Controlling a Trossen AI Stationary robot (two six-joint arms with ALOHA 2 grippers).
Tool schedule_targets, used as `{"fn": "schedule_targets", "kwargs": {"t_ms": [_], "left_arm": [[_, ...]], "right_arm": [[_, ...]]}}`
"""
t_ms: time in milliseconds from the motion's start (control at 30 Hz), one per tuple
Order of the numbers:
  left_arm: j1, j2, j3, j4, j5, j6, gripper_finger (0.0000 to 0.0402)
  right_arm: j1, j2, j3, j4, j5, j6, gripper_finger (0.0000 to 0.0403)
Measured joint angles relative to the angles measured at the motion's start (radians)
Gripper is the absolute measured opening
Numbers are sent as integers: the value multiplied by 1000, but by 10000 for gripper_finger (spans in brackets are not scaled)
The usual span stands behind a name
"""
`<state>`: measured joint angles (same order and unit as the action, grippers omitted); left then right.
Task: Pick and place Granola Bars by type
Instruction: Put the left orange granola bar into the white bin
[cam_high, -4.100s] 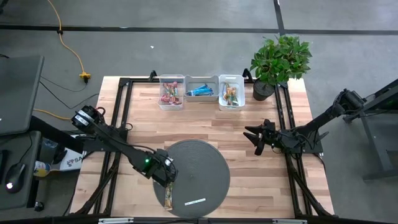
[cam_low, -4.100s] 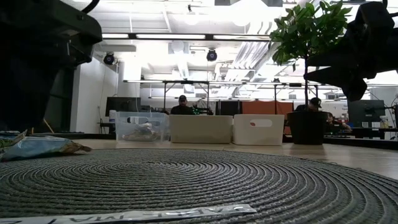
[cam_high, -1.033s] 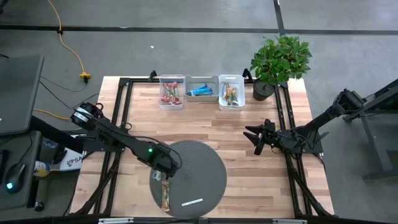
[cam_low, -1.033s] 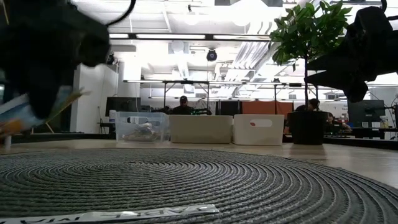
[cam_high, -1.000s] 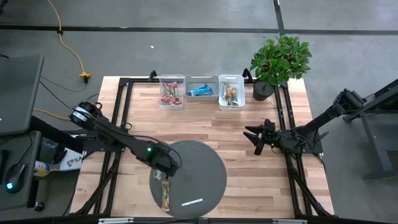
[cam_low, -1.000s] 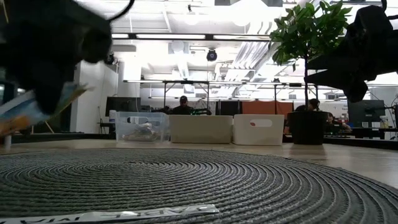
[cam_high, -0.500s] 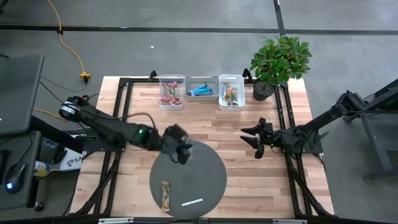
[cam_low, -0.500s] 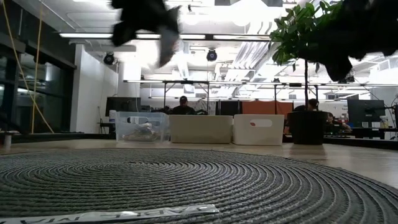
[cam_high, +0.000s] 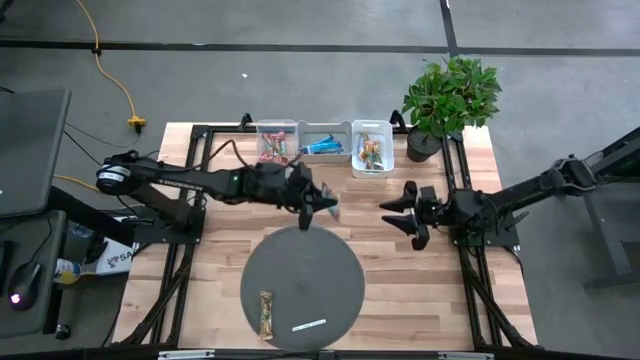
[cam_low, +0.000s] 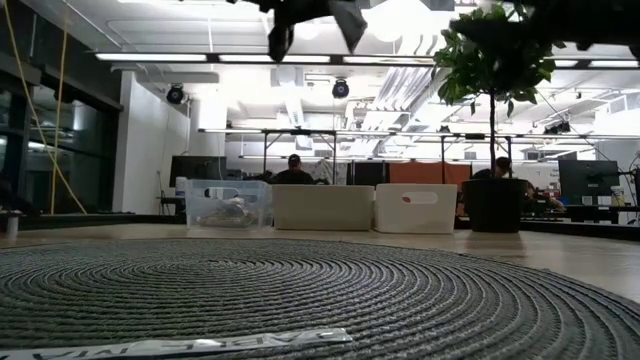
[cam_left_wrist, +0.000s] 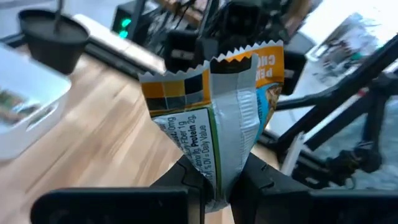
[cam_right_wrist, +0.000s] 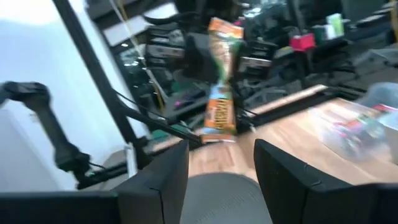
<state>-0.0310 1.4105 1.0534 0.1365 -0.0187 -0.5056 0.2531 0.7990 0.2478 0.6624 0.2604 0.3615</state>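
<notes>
Butcher-block wooden table (cam_high: 400, 290), black frame rails along sides. Round grey woven mat (cam_high: 305, 275) near front edge; coiled ribbed texture. Bare wood between mat and bins.

Three rectangular bins (cam_high: 324, 146) in row at far edge, granola bars inside.

Left gripper (cam_high: 318, 203) raised above mat's far rim, fingers pinched on crinkly foil granola bar (cam_left_wrist: 214, 118), serrated end up.

Right gripper (cam_high: 405, 212) beside mat, fingers spread, empty.

Brown bar (cam_high: 266, 312) flat on mat; white label strip (cam_high: 311, 324) beside it.
</notes>
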Motion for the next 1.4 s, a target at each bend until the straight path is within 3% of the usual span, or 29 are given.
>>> {"fn": "schedule_targets", "kwargs": {"t_ms": [267,633,833,1233,1400], "left_arm": [[60,0,0,115,139,36,36],[64,0,0,160,192,57,36],[63,0,0,145,214,56,36],[64,-1,1,160,241,56,36],[64,-1,1,144,242,56,36]], "right_arm": [[-141,68,87,0,-215,40,166],[-275,403,350,2,-574,61,166],[-315,526,439,3,-738,114,166],[-333,554,441,113,-786,155,165],[-343,553,441,47,-722,163,166]]}}
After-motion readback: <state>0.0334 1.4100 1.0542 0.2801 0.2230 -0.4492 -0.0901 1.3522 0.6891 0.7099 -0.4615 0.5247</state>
